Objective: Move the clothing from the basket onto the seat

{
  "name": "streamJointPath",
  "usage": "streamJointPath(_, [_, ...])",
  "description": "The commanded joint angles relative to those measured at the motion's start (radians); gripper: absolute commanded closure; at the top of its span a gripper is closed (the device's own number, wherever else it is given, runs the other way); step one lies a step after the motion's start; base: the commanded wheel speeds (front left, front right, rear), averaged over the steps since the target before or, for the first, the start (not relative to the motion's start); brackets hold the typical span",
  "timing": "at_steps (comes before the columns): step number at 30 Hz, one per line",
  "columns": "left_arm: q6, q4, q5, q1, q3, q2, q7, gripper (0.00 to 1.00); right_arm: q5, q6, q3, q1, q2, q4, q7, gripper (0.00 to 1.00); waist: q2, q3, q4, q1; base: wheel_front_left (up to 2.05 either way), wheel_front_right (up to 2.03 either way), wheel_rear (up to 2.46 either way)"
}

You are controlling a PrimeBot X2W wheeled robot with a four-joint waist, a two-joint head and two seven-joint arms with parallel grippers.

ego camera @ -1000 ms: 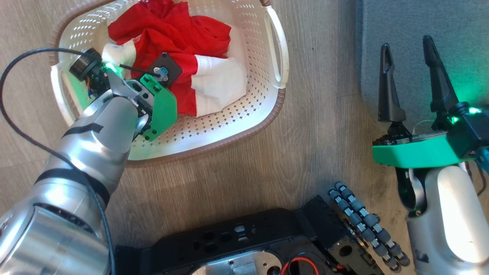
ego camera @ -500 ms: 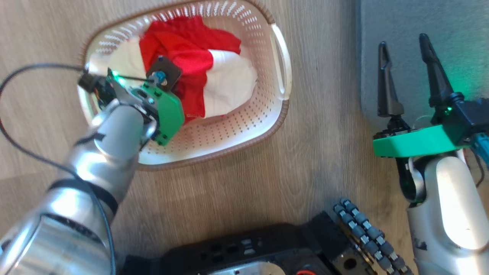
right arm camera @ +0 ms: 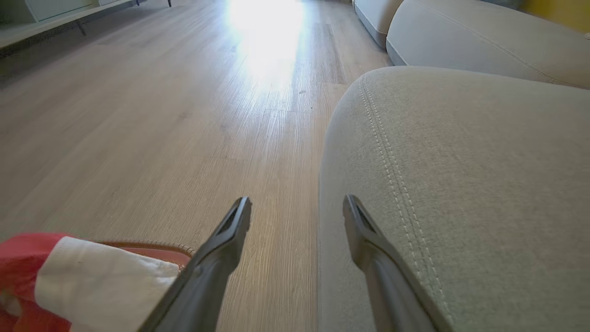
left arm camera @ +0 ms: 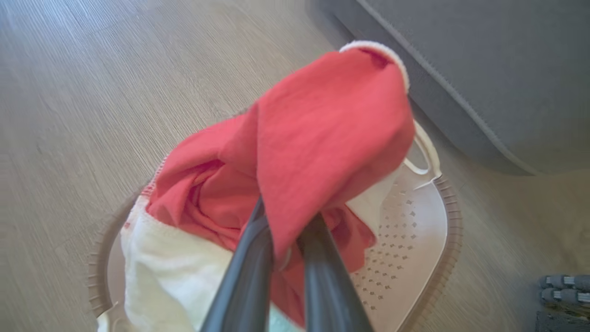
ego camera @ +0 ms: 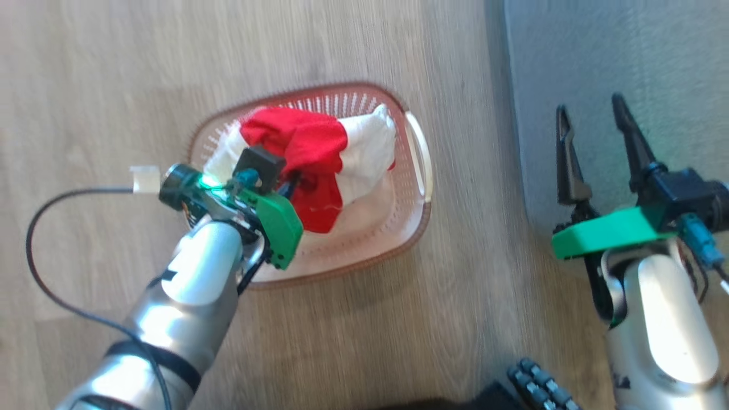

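Left wrist view shows left fingers (left arm camera: 244,276) pinching the clothing (left arm camera: 322,138); right fingers (right arm camera: 221,251) spread empty.

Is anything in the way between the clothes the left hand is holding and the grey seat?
Only bare floor lies between basket and seat. The clothing, pinched by the left hand, must clear the basket's seat-side rim; the open right hand hovers over the seat's edge.
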Motion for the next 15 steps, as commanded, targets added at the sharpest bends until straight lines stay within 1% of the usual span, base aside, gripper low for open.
streamJointPath(1, [0.003, -0.040, -0.003, 0.020, 0.034, 0.012, -0.012, 1.00, -0.007, 0.003, 0.017, 0.035, -0.008, -0.017, 0.001, 0.00, 0.0000, -0.083, 0.026, 0.0000, 0.00, 0.00, 0.00])
streamJointPath(5, [-0.003, -0.121, -0.002, 0.088, 0.078, 0.008, -0.012, 1.00, -0.013, 0.003, 0.019, 0.061, -0.008, 0.007, 0.001, 0.00, 0.0000, -0.171, 0.048, 0.0000, 0.00, 0.00, 0.00])
streamJointPath(12, [-0.011, -0.263, -0.006, 0.195, 0.195, -0.001, -0.013, 1.00, -0.011, 0.003, 0.029, 0.102, -0.008, 0.034, 0.001, 0.00, 0.0000, -0.304, 0.076, 0.0000, 0.00, 0.00, 0.00])
streamJointPath(15, [-0.016, -0.368, -0.014, 0.249, 0.276, -0.007, -0.013, 1.00, -0.007, 0.003, 0.035, 0.127, -0.008, 0.047, 0.001, 0.00, 0.0000, -0.369, 0.087, 0.0000, 0.00, 0.00, 0.00])
